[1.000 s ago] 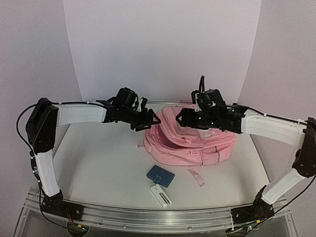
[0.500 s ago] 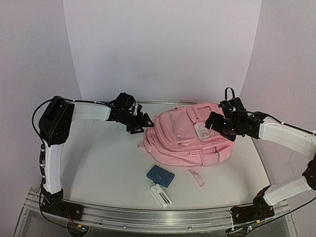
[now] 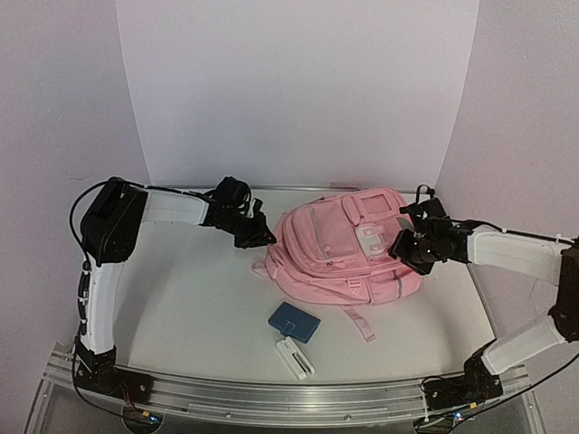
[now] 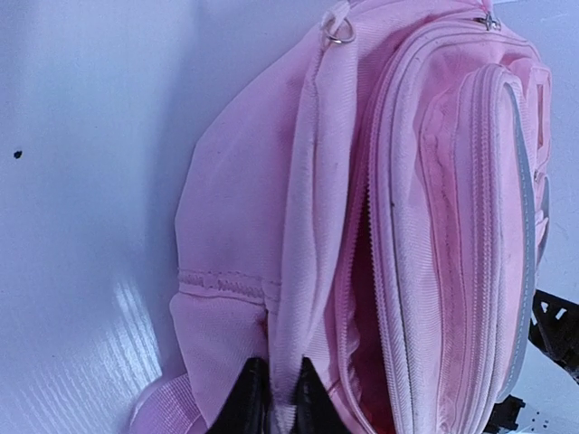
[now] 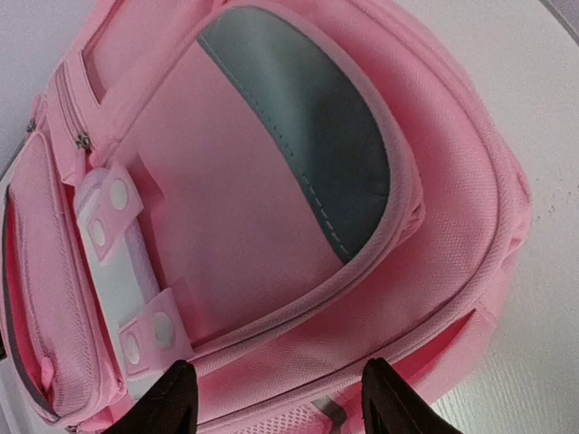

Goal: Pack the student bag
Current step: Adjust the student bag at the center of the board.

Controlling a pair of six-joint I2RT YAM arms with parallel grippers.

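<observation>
Lowered from above, both arms now flank the student bag [image 3: 335, 253], which lies right of centre on the table [image 3: 181, 298]. The left gripper [image 4: 274, 407] has its jaws pinched on the bag's 9 o'clock seam, while the right gripper [image 5: 280, 407] holds its jaws apart at the 3 o'clock side.

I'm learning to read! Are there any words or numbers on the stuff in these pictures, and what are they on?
No text can be read anywhere.
pink backpack: no words, brand or numbers show in any view.
small blue object: plain, nothing readable.
small white object: too small to tell.
</observation>
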